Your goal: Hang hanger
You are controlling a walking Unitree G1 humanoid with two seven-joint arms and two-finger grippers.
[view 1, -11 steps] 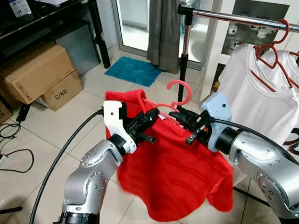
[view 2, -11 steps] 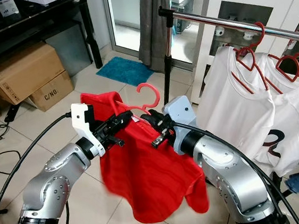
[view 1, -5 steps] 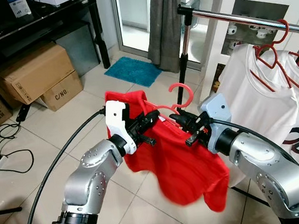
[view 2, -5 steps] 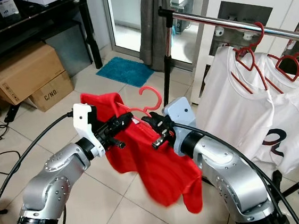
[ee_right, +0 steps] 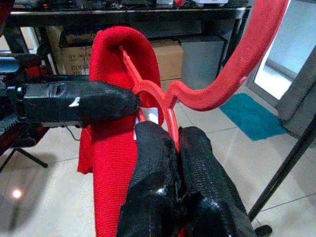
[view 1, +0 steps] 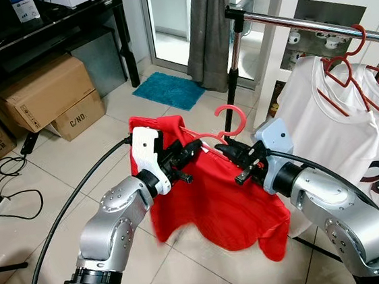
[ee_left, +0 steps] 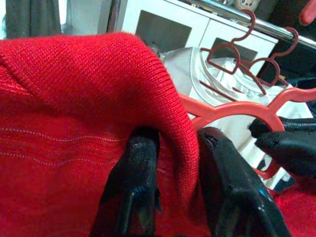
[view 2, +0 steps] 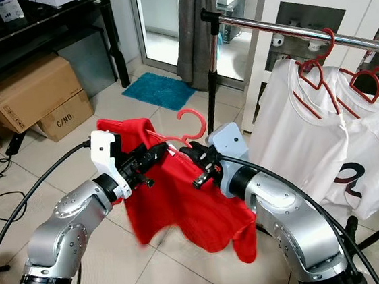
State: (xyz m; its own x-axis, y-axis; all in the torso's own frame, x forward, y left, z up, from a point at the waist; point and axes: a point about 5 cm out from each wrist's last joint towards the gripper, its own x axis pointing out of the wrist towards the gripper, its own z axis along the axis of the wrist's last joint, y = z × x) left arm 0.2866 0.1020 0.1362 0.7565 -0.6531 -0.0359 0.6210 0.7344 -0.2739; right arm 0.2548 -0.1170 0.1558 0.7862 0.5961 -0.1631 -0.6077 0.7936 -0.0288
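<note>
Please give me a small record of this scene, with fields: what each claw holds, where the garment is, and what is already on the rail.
left claw: shut on the shirt's shoulder
right claw: shut on the hanger below its hook
shirt: red, draped on the hanger, held up between both arms over the floor
rail: to the robot's right, above claw height
on rail: two white shirts on red hangers
hanger on rail: not yet

Tiled floor: cardboard boxes at ten o'clock, blue mat at twelve, black cables at nine.
</note>
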